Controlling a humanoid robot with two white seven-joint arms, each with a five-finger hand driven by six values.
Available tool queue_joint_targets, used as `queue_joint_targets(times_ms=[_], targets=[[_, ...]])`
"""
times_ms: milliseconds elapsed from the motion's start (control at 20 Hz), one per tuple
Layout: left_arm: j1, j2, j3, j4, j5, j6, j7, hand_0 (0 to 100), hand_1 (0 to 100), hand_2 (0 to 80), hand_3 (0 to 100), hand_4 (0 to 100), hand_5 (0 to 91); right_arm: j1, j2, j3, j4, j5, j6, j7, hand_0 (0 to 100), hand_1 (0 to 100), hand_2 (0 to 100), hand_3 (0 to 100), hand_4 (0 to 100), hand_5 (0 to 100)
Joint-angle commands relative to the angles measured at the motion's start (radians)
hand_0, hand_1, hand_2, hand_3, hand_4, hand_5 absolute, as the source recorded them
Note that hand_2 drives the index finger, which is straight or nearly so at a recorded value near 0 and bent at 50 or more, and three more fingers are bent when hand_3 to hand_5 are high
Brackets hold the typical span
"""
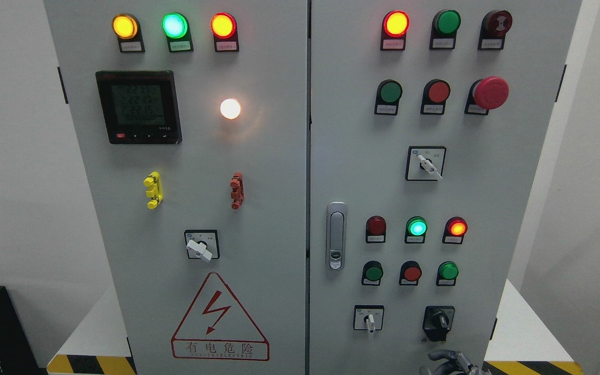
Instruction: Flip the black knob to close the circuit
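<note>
The black knob [438, 322] sits on a black square base at the lower right of the grey cabinet's right door [513, 208]. Its handle points up and a little to the left. My right hand [450, 363] comes in at the bottom edge, just below the knob and not touching it. Only the top of the hand shows, with loosely bent fingers [438, 356] that hold nothing. The left hand is out of view.
A white selector switch [369, 319] is left of the knob. Green, red and green push buttons [411, 272] sit above it, with lit indicator lamps [416, 227] higher up. A door latch [336, 235] is at the door's left edge. Yellow-black floor tape [529, 367] runs below.
</note>
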Motion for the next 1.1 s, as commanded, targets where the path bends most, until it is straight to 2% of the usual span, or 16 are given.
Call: queue_joint_targets(times_ms=[0, 50, 150, 200, 350, 450, 550, 1050], targets=[[0.0, 0.0, -0.022, 0.022, -0.021, 0.001, -0.005, 12, 56, 0.0, 0, 0, 0.0, 0.069, -0.009, 0.036, -0.061, -0.396, -0.022, 0.005, 0, 6, 13, 29, 25, 13], [0.0, 0.0, -0.022, 0.022, -0.021, 0.001, -0.005, 12, 56, 0.0, 0, 0, 0.0, 0.078, -0.009, 0.036, -0.061, -0.432, -0.024, 0.008, 0, 5, 10, 23, 19, 6], [0.0, 0.0, -0.022, 0.022, -0.021, -0.001, -0.005, 12, 56, 0.0, 0, 0, 0.0, 0.09, -0.009, 0.039, -0.056, -0.498, -0.044, 0.011, 0, 5, 7, 19, 13, 0], [0.0, 0.0, -0.022, 0.022, -0.021, -0.001, -0.004, 12, 56, 0.0, 0, 0, 0.0, 0.096, -0.009, 0.042, -0.053, -0.523, -0.054, 0.019, 0, 5, 6, 18, 10, 0], [0.0, 0.0, -0.022, 0.022, -0.021, -0.001, -0.005, 12, 56, 0.0, 0, 0, 0.0, 0.116, -0.009, 0.047, -0.042, -0.557, -0.085, 0.097, 0, 5, 0, 9, 0, 0], [0.0, 0.0, -0.022, 0.022, -0.021, 0.001, -0.005, 12, 56, 0.0, 0, 0, 0.0, 0.122, -0.009, 0.049, -0.039, -0.557, -0.096, 0.117, 0, 4, 0, 1, 0, 0], [0.0, 0.0, -0.022, 0.022, -0.021, -0.001, -0.005, 12, 56, 0.0, 0, 0, 0.0, 0.124, -0.009, 0.05, -0.036, -0.557, -0.096, 0.13, 0, 3, 0, 0, 0, 0], [0.0, 0.0, -0.022, 0.022, -0.021, 0.001, -0.005, 12, 56, 0.0, 0, 0, 0.0, 0.124, -0.009, 0.061, -0.021, -0.557, -0.096, 0.137, 0, 2, 0, 0, 0, 0]])
